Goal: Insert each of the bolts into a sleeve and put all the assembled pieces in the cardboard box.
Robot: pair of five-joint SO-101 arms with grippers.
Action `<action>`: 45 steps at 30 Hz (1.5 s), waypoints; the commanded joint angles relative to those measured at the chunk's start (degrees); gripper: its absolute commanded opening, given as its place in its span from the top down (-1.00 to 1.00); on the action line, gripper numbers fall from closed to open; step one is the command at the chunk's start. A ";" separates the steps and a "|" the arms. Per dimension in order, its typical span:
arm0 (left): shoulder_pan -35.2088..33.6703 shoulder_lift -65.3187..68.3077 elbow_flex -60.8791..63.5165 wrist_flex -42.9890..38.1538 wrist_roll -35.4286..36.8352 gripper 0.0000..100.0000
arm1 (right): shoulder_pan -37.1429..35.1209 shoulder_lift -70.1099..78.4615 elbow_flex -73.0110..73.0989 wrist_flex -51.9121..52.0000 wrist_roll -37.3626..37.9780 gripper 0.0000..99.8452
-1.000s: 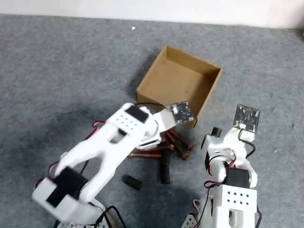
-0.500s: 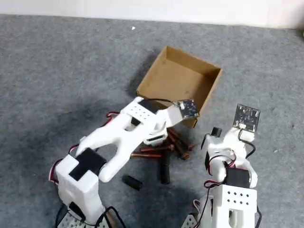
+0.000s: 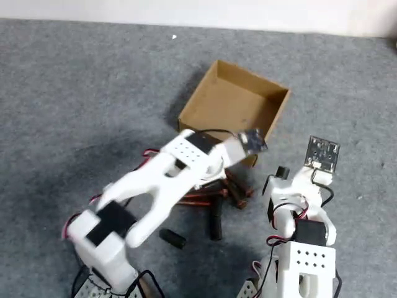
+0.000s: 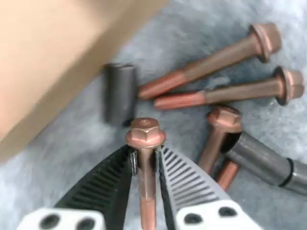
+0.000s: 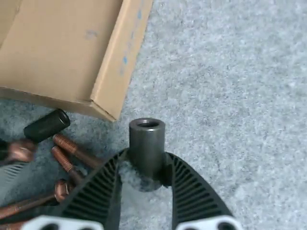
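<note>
Left hand [image 4: 145,152] clenched on a copper bolt [image 4: 145,135] just off the 6 o'clock wall of the cardboard box [image 3: 232,105], loose bolts [image 3: 208,194] and loose sleeves [image 3: 215,220] heaped on the grey bench [image 3: 93,93] beneath, right hand [image 5: 144,170] grasping a dark sleeve [image 5: 147,139] at the box's 4 o'clock

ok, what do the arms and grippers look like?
The left arm and right arm are white plastic shells with black servo blocks and red and black cables. The left gripper and right gripper have black ribbed fingers on white mounts.
</note>
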 commanded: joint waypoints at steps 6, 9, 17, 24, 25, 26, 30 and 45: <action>-5.41 -29.76 10.15 0.70 12.92 0.99 | -5.67 -1.19 -2.77 4.88 0.00 0.99; -7.16 -39.60 13.67 0.53 24.26 0.99 | -12.62 -1.19 -6.20 5.85 0.00 0.99; -13.67 -63.87 19.12 -2.20 39.21 0.99 | -24.84 -1.19 -11.65 -4.62 0.00 0.99; -17.01 -76.70 26.42 -12.22 49.49 0.99 | -31.96 -1.19 -11.47 -13.05 0.00 0.99; -17.01 -78.02 27.47 -13.63 50.73 0.99 | -32.92 -1.19 -11.47 -13.58 0.09 0.99; -17.01 -79.34 28.53 -15.12 52.13 0.99 | -33.98 -1.19 -11.47 -13.85 0.09 0.99; -17.01 -84.53 32.92 -21.36 55.03 0.99 | -37.41 -1.89 -9.89 -14.29 0.09 0.99; -13.05 -95.52 40.40 -27.43 61.80 0.99 | -39.34 -34.07 21.49 -29.76 6.77 0.99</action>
